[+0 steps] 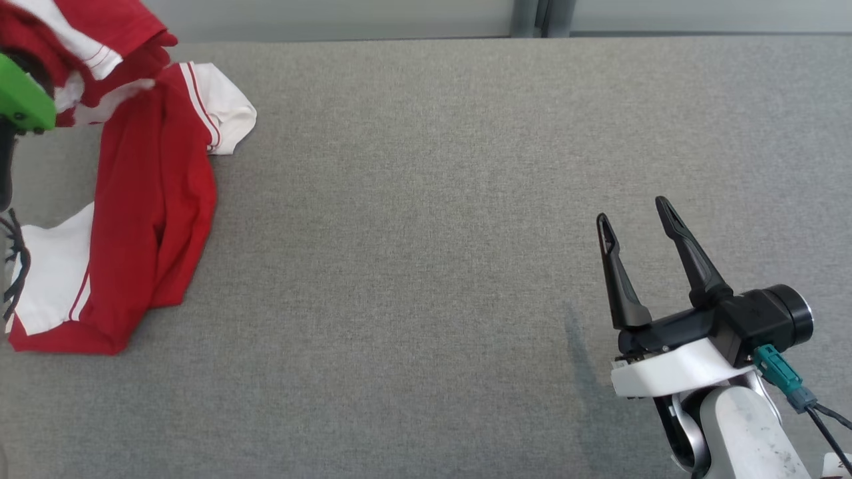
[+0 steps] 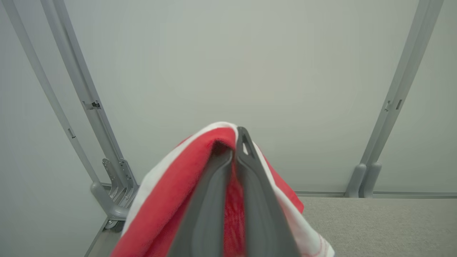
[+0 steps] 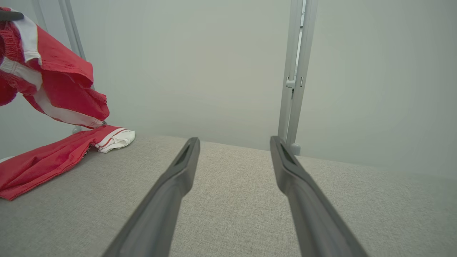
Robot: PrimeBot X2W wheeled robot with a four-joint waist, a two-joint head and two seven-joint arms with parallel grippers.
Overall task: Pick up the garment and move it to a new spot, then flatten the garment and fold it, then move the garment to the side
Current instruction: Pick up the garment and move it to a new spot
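Note:
The garment is red with white sleeves and red stripes. It is lifted at the top left of the head view; another garment lies on the grey table. In the left wrist view my left gripper is shut on a fold of the garment, which drapes over both fingers. The right wrist view shows the garment hanging at the far left, the other one lying on the table below it. My right gripper hovers open over the table's right side, far from the garment; its fingers hold nothing.
A grey fabric table spreads across the whole work area. A pale wall with grey metal posts stands behind its far edge. A green part of my left arm shows at the left edge.

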